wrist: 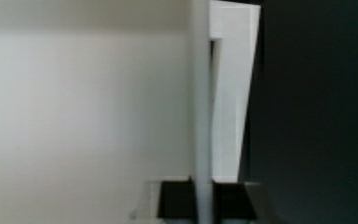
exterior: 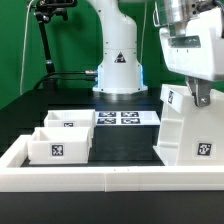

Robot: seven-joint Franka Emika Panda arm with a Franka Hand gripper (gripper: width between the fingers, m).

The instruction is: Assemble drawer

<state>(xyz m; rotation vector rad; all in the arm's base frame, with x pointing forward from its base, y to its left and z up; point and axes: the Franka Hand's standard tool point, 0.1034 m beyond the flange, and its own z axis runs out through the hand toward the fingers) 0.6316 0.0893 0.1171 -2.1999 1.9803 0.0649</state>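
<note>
We see the fingers down on the top edge of the tall white housing, which stands upright by the tabletop's edge on the exterior view's right. In the wrist view, the fingers pinch a thin wall of the housing between them. The two small trays sit close together near the tabletop's front corner on the exterior view's left, just inside the low border wall. The marker board lies flat towards the back edge.

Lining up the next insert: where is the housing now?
The housing is on the exterior view's right, just right of the marker board, with its top wall pinched in the gripper.
</note>
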